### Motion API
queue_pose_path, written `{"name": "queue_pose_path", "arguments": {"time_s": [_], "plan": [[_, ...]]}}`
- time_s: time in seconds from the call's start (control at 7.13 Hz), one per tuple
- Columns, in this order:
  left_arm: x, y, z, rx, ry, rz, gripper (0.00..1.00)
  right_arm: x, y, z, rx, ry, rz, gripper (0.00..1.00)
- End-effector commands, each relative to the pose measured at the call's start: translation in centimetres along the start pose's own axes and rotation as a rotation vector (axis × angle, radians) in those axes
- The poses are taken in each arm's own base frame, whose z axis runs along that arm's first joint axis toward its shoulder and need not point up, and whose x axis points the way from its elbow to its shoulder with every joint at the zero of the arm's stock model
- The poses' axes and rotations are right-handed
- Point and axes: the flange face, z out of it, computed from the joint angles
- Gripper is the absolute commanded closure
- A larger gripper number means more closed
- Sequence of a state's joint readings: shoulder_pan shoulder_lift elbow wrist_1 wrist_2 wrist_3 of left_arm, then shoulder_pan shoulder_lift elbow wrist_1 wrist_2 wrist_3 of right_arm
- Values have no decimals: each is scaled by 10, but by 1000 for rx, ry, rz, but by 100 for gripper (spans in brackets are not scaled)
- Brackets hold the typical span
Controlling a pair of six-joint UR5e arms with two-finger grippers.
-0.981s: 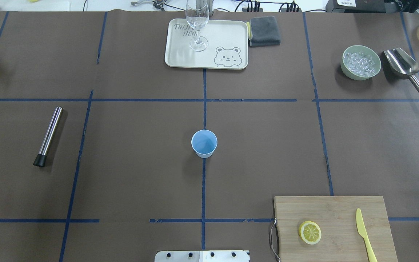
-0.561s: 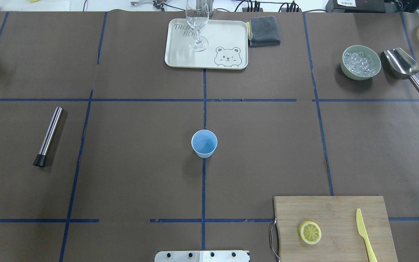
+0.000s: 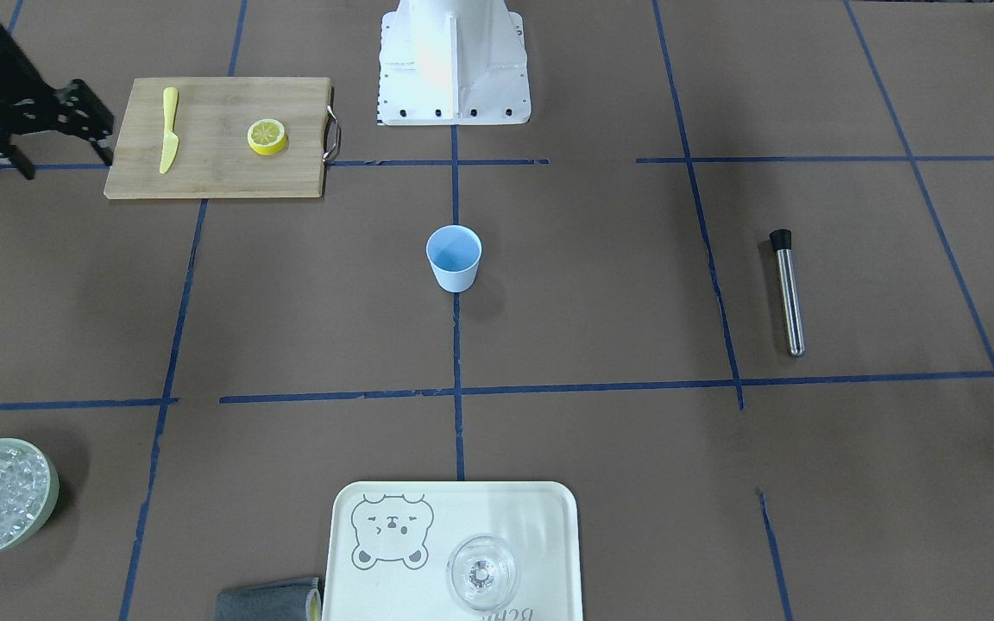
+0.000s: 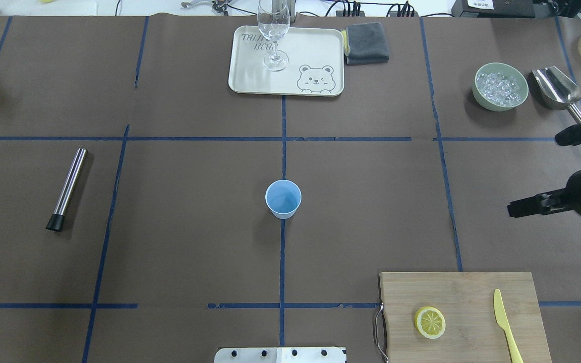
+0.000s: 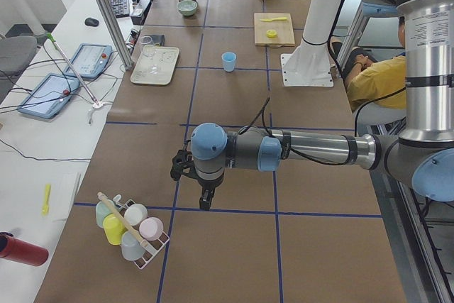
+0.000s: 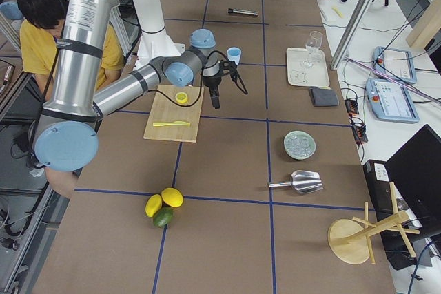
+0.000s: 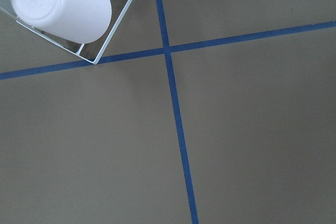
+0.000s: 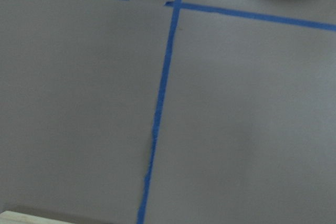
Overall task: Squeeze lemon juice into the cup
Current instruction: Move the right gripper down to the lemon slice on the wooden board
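One lemon slice [image 4: 429,322] lies flat on the wooden cutting board [image 4: 472,290] at the near right; it also shows in the front view [image 3: 267,136]. The light-blue cup [image 4: 283,198] stands upright at the table's middle, also in the front view [image 3: 454,257]. My right gripper [image 4: 515,209] hangs above the table at the right edge, beyond the board and apart from both; it is open. My left gripper [image 5: 206,204] shows only in the left side view, far off by a rack of cups [image 5: 131,235]; its state is unclear.
A yellow knife [image 4: 505,322] lies on the board right of the slice. A pale-green bowl of ice [image 4: 501,85] and a metal scoop [image 4: 558,91] sit at the far right. A tray [image 4: 315,50] with a clear glass [image 4: 274,30] stands at the far middle. A metal muddler [image 4: 67,187] lies at left.
My right arm and gripper have come into the overhead view from the right edge. The cup, the lemon slice and the other things have not moved.
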State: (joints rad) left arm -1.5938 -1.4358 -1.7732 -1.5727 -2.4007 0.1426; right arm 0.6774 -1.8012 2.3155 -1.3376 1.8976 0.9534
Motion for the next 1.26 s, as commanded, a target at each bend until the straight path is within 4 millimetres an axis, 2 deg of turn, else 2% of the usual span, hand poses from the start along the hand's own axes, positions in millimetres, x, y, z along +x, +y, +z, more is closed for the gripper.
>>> {"name": "queue_pose_path", "arguments": {"time_s": [0.0,0.28,0.42,0.56,0.84,1.12], "plan": [[1,0,-1,3,0,3,0,-89,65,32,15,-14,43,0],[4,-2,-4,9,-1,10,0,-126,116,57,5,-16,48,0],[9,-3,-8,16,-2,18,0,-150,125,73,39,-27,47,0],[9,-3,-8,16,-2,18,0,-156,139,96,29,-4,36,0],[9,-3,-8,16,-2,18,0,-161,159,105,9,2,26,0],[9,-3,-8,15,-2,19,0,-159,166,111,1,15,16,0]]}}
